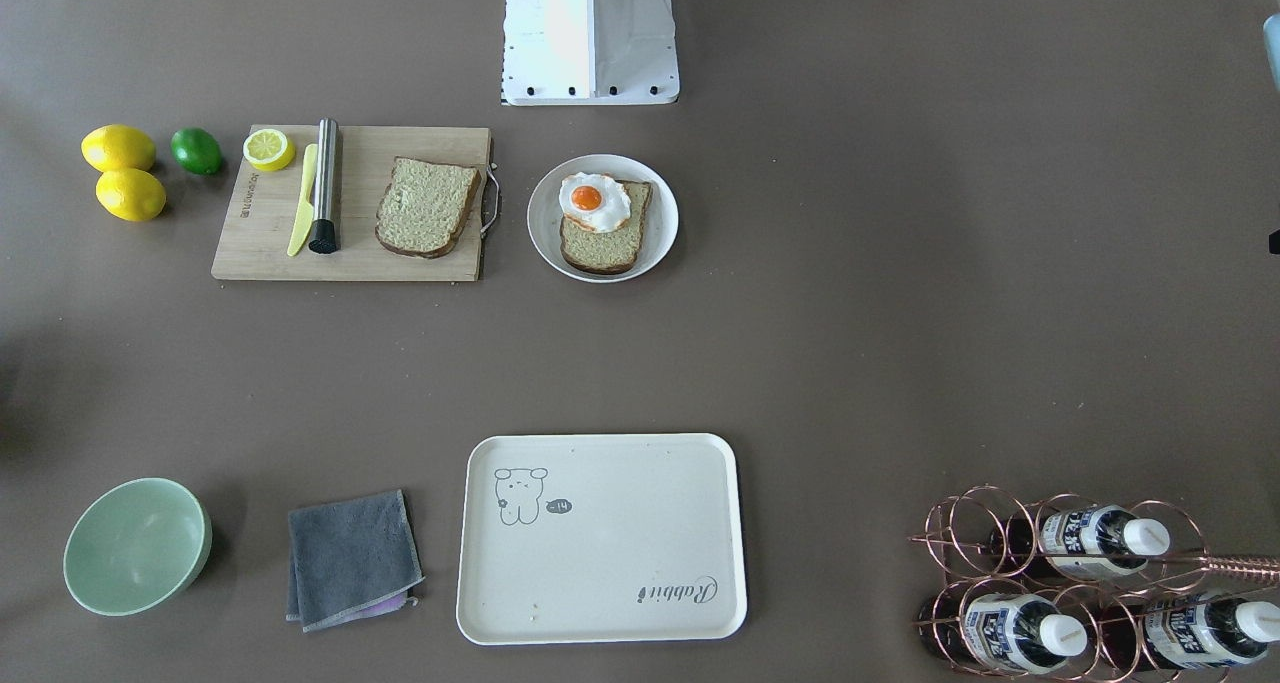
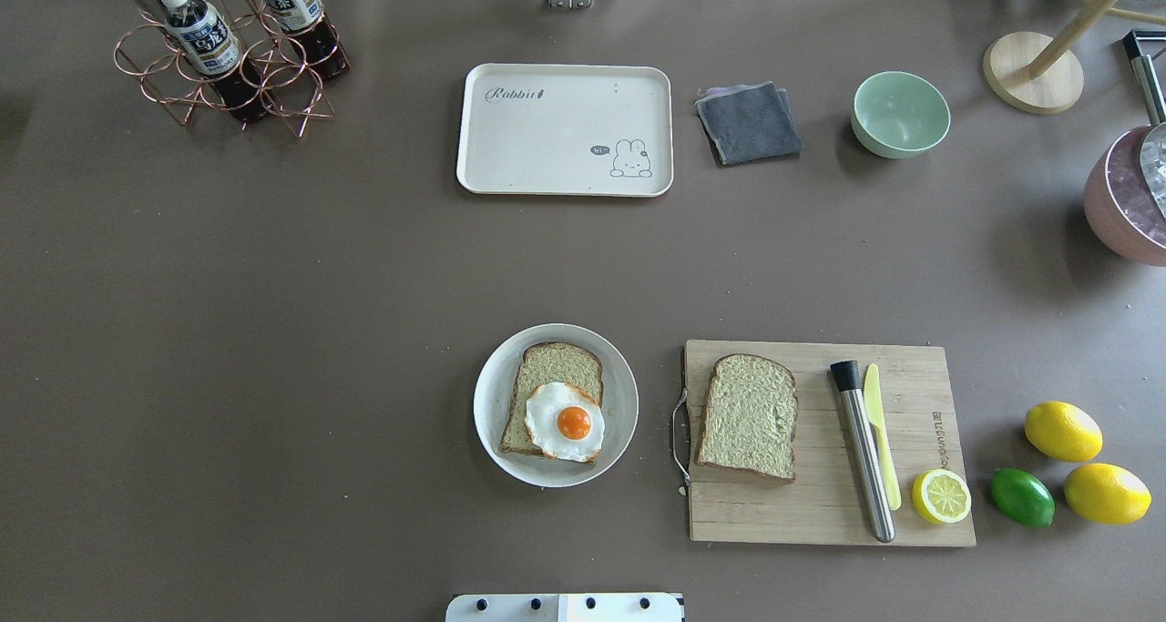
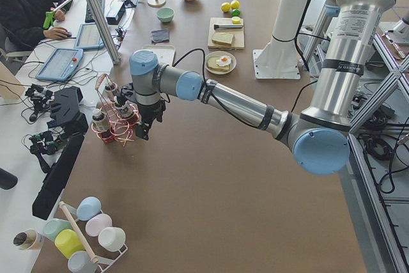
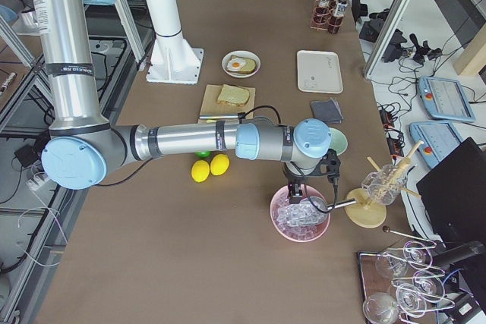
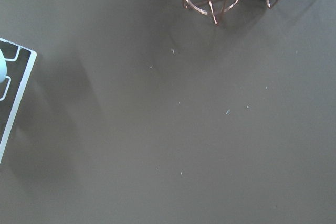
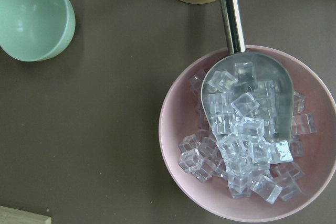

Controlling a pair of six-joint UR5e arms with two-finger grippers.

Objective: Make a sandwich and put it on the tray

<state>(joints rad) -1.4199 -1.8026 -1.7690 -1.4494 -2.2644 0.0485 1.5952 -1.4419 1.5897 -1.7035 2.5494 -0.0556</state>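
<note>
Topping 1 bread slice (image 2: 565, 367) on the plate (image 2: 492, 394) sat the egg (image 2: 565, 422); the 2nd slice (image 2: 749, 417) lay at 3 o'clock, the tray (image 2: 547, 139) at 12. Left gripper (image 3: 144, 131), right gripper (image 4: 295, 187): both open.

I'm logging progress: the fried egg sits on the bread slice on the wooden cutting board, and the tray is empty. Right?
No: the fried egg sits on the bread slice on the round white plate, as the overhead exterior view shows. The tray is indeed empty.
</note>
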